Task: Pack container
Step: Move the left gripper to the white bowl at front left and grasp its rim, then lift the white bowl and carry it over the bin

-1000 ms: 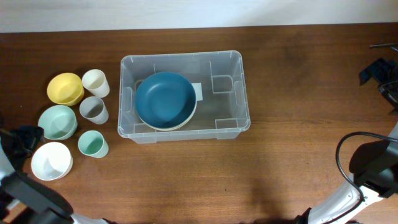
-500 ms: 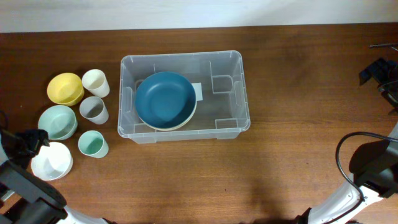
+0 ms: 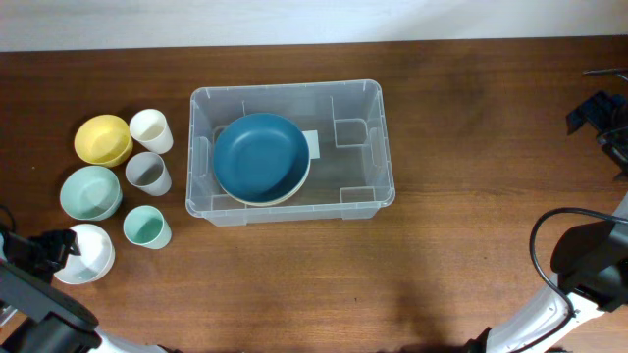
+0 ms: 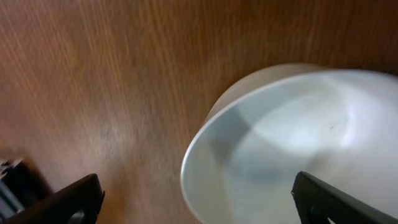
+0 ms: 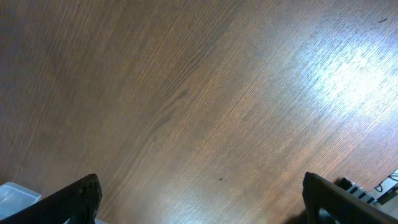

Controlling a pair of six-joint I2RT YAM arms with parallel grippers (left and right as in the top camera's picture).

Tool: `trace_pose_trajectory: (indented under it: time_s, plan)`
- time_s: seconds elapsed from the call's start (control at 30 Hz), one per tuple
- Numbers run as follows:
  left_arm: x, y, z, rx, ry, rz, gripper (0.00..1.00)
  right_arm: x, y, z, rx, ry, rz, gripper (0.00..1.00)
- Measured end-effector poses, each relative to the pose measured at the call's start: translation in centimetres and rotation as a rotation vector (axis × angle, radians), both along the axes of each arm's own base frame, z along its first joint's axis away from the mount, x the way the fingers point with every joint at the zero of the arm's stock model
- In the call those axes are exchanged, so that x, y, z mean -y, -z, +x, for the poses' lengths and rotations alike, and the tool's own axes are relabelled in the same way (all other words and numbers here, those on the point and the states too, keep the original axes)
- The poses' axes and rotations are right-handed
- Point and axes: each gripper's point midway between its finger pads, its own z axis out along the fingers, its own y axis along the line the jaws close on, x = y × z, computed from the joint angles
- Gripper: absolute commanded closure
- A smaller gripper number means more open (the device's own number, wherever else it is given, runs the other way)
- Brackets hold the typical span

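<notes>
Overhead: container [image 3: 289, 92], blue bowl [image 3: 261, 157] inside. Left gripper [image 4: 196, 194], far left of container, jaws spread wide over white bowl [image 4: 298, 137] rim, nothing clamped. Right gripper [image 5: 202, 200], far right of container, jaws wide, empty.

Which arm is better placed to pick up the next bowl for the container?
Left. The left gripper sits open at the white bowl's rim, while the right gripper is on the far side of the container from every loose bowl.
</notes>
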Motion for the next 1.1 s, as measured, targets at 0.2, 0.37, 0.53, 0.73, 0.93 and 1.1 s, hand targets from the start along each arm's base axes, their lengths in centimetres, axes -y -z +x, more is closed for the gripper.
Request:
trace_pose_trajectory:
  time_s: [0.2, 0.37, 0.53, 0.73, 0.93, 1.1]
  plan:
    - [-1.5, 0.2, 0.3, 0.006, 0.002, 0.07, 0.07, 0.0, 0.0, 0.0, 0.0, 0.001, 0.0, 0.01]
    - [-1.5, 1.2, 0.0, 0.0, 0.003, 0.082, 0.09, 0.0, 0.0, 0.0, 0.0, 0.001, 0.001, 0.01]
    - [-0.7, 3.0, -0.7, -0.012, 0.005, 0.078, 0.11, 0.0, 0.0, 0.0, 0.0, 0.001, 0.0, 0.01]
    - [-0.3, 3.9, -1.1, -0.018, 0.006, 0.071, 0.36, 0.0, 0.0, 0.0, 0.0, 0.0, 0.0, 0.01]
    - [-0.3, 3.9, -1.1, -0.017, 0.012, 0.073, 0.58, 0.0, 0.0, 0.0, 0.0, 0.0, 0.0, 0.01]
    - [-0.3, 3.9, -1.1, -0.016, 0.012, 0.073, 0.82, 0.0, 0.0, 0.0, 0.0, 0.001, 0.0, 0.01]
